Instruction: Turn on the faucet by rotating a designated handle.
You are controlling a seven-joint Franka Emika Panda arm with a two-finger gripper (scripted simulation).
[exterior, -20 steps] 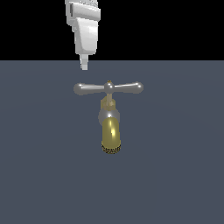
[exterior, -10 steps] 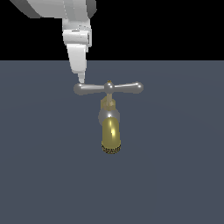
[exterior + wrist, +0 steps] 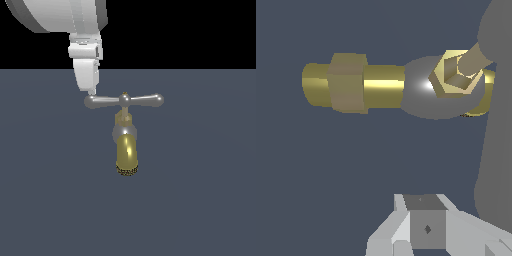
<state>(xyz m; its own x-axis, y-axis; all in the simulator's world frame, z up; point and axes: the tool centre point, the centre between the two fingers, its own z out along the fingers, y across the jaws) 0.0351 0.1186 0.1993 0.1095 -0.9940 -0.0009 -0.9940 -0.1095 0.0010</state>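
The faucet stands on the dark grey floor with its gold spout and dark mesh tip toward the camera. The handle is a silver crossbar lying level across its top, with a small brass cap at the centre. My gripper hangs from above with its fingers together. Its tip touches or sits just over the handle's knob on the exterior view's left. In the wrist view the faucet body and its brass nut show. The handle is a blurred grey bar, and my gripper holds nothing.
The flat dark grey floor surrounds the faucet. The white arm fills the upper part of the exterior view's left.
My gripper has come down from above and behind the handle. Its tip now sits at the handle's knob on the exterior view's left. The handle has not turned.
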